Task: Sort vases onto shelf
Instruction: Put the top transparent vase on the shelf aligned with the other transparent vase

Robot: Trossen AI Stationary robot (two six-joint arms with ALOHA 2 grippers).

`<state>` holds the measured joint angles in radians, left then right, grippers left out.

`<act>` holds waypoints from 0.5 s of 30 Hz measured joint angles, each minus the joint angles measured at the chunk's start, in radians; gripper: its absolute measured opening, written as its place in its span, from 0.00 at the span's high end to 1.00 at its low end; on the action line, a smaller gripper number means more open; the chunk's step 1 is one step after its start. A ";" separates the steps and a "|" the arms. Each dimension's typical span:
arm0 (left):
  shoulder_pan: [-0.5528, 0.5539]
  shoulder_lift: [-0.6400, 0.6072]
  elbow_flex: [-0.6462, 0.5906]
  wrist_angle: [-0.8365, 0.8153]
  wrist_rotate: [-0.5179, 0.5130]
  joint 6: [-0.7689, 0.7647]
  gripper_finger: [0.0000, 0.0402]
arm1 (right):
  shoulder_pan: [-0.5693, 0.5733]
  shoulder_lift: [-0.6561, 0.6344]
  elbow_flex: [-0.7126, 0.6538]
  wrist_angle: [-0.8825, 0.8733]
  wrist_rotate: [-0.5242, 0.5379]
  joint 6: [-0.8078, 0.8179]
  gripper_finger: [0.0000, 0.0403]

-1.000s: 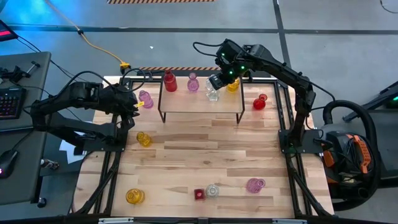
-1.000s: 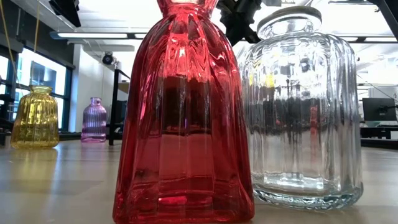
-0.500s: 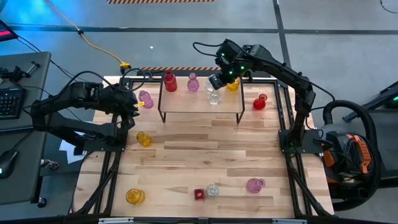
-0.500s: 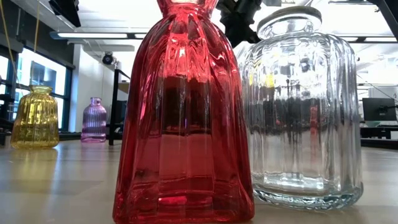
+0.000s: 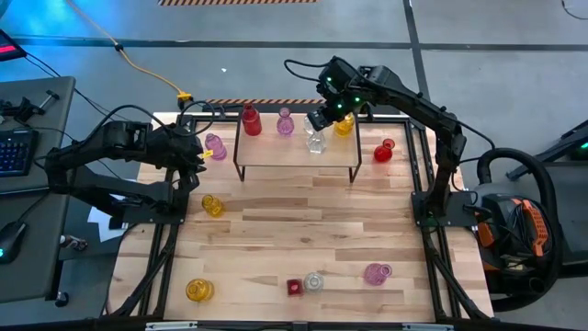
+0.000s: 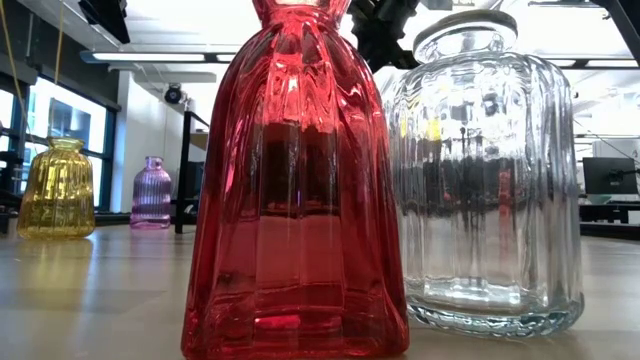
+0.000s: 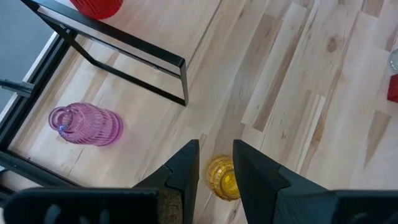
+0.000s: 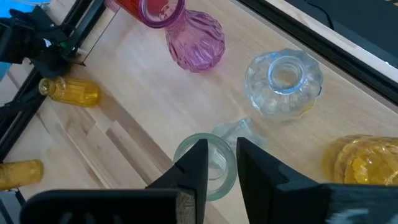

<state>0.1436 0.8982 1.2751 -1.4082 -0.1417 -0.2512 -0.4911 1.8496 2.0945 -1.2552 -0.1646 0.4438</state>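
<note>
Standing on the shelf (image 5: pixel 276 147), we count a red vase (image 5: pixel 250 120), a pink vase (image 5: pixel 286 122), two clear vases (image 5: pixel 315 141) and a yellow vase (image 5: pixel 345 126). Our right gripper (image 5: pixel 319 118) hovers over the clear ones, fingers slightly apart, seemingly gripping nothing. Our left gripper (image 5: pixel 197 152) waits beside a standing pink vase (image 5: pixel 215 145), its narrowly parted fingers empty.

Twelve glass vases (image 5: pixel 250 120), one wooden shelf (image 5: pixel 276 150)
</note>
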 joint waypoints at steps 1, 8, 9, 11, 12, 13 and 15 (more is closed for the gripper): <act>0.000 0.000 0.000 0.000 0.000 0.000 0.78 | 0.000 0.000 0.000 0.000 0.000 0.000 0.84; 0.000 0.000 0.000 0.000 0.000 0.000 0.78 | 0.001 0.015 0.000 0.006 -0.008 0.000 0.84; 0.000 0.000 0.000 0.000 0.000 0.000 0.78 | 0.000 0.017 -0.001 0.001 -0.003 0.000 0.84; 0.000 0.000 0.000 0.000 0.000 -0.002 0.78 | 0.000 0.016 -0.001 -0.001 0.004 0.000 0.84; 0.000 0.000 0.000 0.000 0.000 -0.005 0.78 | 0.000 0.015 -0.001 -0.002 0.005 0.000 0.84; 0.000 0.000 0.000 0.000 0.000 -0.007 0.78 | 0.000 0.015 -0.001 -0.004 0.005 0.000 0.84; 0.000 0.000 0.000 0.000 0.000 -0.008 0.78 | 0.000 0.015 -0.001 -0.003 0.001 0.000 0.84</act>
<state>0.1432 0.8986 1.2751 -1.4082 -0.1417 -0.2588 -0.4911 1.8648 2.0937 -1.2587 -0.1634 0.4438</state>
